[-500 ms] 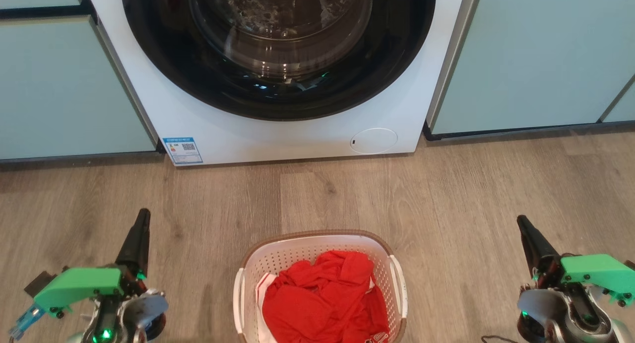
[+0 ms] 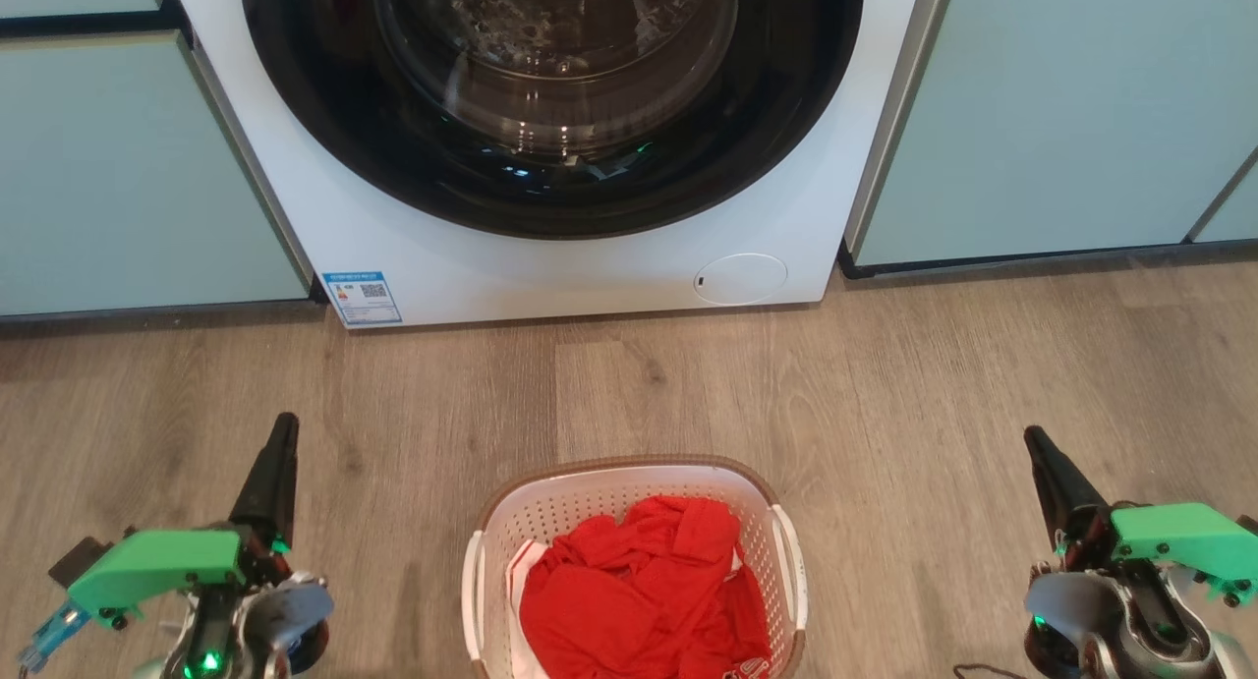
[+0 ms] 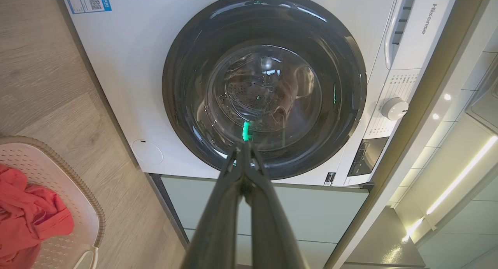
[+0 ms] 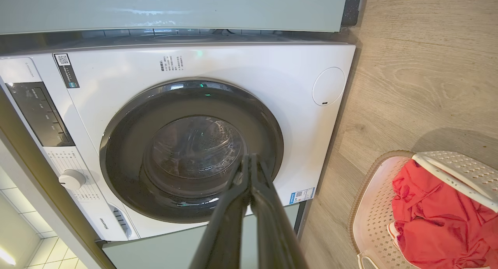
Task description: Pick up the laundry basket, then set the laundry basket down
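The laundry basket (image 2: 590, 502), white and perforated with a brown rim, stands on the wooden floor at the bottom centre of the head view, with red cloth (image 2: 644, 591) inside. It also shows at the lower left of the left wrist view (image 3: 83, 218) and the lower right of the right wrist view (image 4: 371, 218). My left gripper (image 2: 282, 433) hangs to the basket's left, fingers shut together with nothing held (image 3: 244, 148). To the basket's right, apart from it, my right gripper (image 2: 1032, 441) is shut too, empty (image 4: 251, 160).
A white front-loading washing machine (image 2: 550, 266) with a dark round door stands straight ahead, between pale green cabinets (image 2: 138, 178). Bare wooden floor (image 2: 639, 384) lies between the machine and the basket and on both sides.
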Robot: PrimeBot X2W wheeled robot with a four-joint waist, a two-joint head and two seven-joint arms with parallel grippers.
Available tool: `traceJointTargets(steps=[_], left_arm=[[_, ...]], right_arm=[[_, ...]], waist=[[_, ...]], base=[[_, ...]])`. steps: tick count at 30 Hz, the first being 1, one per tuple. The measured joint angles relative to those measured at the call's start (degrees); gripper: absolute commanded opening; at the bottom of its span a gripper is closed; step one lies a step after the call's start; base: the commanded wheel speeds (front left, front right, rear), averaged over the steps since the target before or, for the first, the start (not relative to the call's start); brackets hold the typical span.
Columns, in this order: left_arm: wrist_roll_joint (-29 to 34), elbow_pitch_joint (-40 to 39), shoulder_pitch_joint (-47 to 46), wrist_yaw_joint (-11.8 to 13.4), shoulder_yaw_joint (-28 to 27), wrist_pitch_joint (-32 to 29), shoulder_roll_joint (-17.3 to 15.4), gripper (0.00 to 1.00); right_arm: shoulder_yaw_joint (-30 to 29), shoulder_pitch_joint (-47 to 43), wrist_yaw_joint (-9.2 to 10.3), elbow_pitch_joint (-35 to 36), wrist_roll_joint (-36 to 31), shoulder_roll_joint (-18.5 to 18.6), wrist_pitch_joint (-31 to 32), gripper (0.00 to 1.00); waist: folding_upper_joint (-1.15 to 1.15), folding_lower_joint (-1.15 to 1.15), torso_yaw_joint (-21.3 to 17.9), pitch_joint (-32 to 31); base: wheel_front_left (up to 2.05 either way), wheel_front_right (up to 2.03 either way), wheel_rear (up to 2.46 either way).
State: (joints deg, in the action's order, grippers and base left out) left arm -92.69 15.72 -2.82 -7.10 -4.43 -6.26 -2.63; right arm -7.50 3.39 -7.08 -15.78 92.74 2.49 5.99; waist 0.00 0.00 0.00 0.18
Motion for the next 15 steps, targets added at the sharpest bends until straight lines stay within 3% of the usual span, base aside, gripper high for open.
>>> traceJointTargets(steps=[15], left_arm=[[0.0, 0.0, 0.0, 0.0, 0.0, 0.0, 0.0, 0.0]], right_arm=[[0.0, 0.0, 0.0, 0.0, 0.0, 0.0, 0.0, 0.0]], waist=[[0.0, 0.0, 0.0, 0.0]], base=[[0.0, 0.0, 0.0]])
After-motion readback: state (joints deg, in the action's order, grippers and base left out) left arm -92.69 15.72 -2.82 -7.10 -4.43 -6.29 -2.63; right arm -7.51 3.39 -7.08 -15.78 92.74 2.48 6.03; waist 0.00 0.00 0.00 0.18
